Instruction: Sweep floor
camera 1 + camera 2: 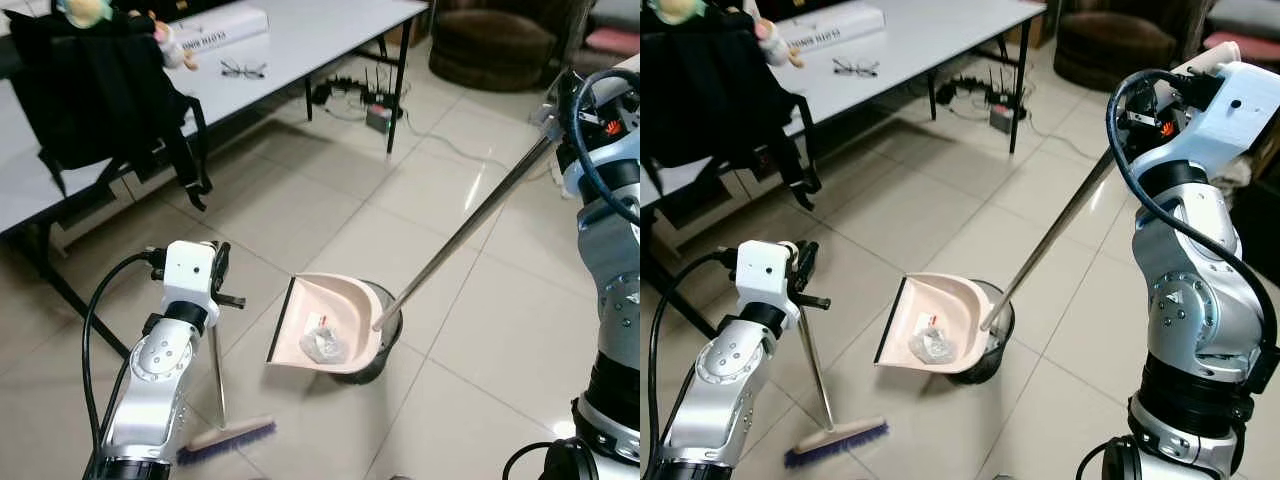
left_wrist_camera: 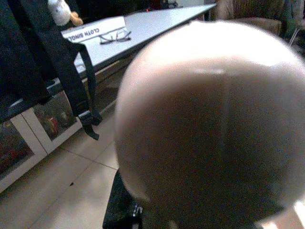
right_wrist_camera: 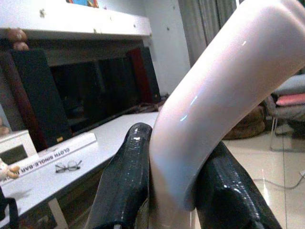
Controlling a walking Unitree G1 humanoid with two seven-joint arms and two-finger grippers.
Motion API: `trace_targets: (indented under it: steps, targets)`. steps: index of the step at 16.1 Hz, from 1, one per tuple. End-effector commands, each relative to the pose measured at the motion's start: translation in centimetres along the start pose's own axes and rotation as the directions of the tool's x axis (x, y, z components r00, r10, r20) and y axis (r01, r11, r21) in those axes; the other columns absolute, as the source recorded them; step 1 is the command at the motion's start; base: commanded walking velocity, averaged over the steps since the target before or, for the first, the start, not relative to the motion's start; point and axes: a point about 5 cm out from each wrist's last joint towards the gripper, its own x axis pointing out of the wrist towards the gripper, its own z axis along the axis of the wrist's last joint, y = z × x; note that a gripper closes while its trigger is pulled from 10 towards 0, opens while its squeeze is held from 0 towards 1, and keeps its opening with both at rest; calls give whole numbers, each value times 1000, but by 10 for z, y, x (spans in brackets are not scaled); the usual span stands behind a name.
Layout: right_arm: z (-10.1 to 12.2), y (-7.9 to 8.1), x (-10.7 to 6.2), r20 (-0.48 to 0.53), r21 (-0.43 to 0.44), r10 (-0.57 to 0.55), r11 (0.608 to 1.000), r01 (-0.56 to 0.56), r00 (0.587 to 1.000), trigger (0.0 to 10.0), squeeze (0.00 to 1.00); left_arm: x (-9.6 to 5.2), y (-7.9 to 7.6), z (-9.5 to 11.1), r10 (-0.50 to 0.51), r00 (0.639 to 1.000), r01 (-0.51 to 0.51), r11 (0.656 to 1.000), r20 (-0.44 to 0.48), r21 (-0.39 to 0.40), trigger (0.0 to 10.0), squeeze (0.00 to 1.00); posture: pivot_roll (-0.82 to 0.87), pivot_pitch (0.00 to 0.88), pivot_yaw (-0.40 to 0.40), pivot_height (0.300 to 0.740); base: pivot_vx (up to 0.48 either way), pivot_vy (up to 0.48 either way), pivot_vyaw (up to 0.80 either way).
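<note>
My two head views look down at the tiled floor point(image 1: 470, 330), sharing the dustpan point(image 1: 330, 325). My wrist views sit very close to their held handles, both facing the white surface point(image 2: 157, 28).

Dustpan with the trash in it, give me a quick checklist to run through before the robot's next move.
1. Right pincer shut on the dustpan handle: ok, both fingers press its pale grip.
2. Left pincer holding the broom: ok, it stands upright with the bristles on the floor.
3. Crumpled trash inside the dustpan: ok, it lies in the tray.
4. Dustpan over the black bin: ok, it is held above the rim.
5. Dustpan tilted enough to empty: not ok, the trash lies near the open lip, away from the bin.
6. Space inside the bin: cannot tell, the dustpan covers it.
</note>
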Motion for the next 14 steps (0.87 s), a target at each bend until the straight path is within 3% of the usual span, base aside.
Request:
trace_targets:
  steps: [1,8,12,14]
  targets:
    - [8,-1,0,68,-5,-7,1000,7,998,10000,0,2,-1,8,-1,999,0,1000,35,16,10000,0,-50,21,35,740,0,0,0]
    - [4,2,7,182,-112,44,993,-24,982,10000,0,3,-4,10,-12,999,12,1000,32,8,10000,0,-42,32,39,740,0,0,0]
    - [-5,29,9,228,-263,242,948,-180,943,10000,0,4,-4,9,-15,999,15,1000,30,7,10000,0,-35,31,37,740,0,0,0]
    - [-12,53,3,240,-330,398,891,-311,885,10000,0,4,-5,9,-16,999,16,1000,30,7,10000,0,-29,32,34,740,0,0,0]
